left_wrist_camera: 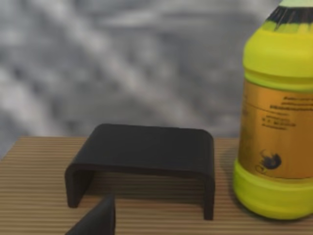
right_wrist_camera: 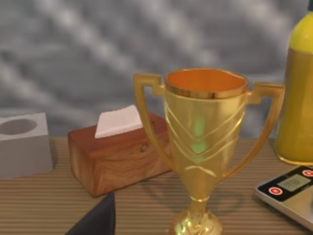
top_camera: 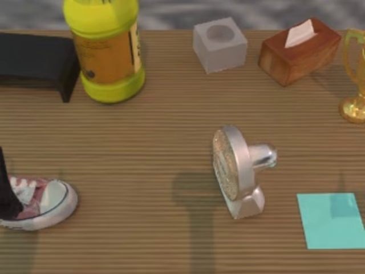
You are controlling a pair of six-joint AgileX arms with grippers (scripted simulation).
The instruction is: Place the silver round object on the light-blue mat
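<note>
The silver round object (top_camera: 236, 171) stands on its edge on its flared foot at the middle of the table, its speckled face toward the left and its shiny stub toward the right. The light-blue mat (top_camera: 331, 220) lies flat at the front right, a short gap to the right of it. My left arm (top_camera: 4, 188) shows only as a dark piece at the left edge. Near the black stand, my left gripper (left_wrist_camera: 195, 227) shows one dark finger (left_wrist_camera: 98, 218). My right gripper (right_wrist_camera: 139, 227) is by the trophy, outside the top view. Both hold nothing.
Along the back stand a black stand (top_camera: 34, 60), a yellow bottle (top_camera: 108, 48), a grey cube with a round recess (top_camera: 219, 43), a wooden tissue box (top_camera: 299, 48) and a gold trophy (top_camera: 356, 74). A sneaker (top_camera: 40, 202) lies front left. A small scale (right_wrist_camera: 288, 188) sits to the right of the trophy.
</note>
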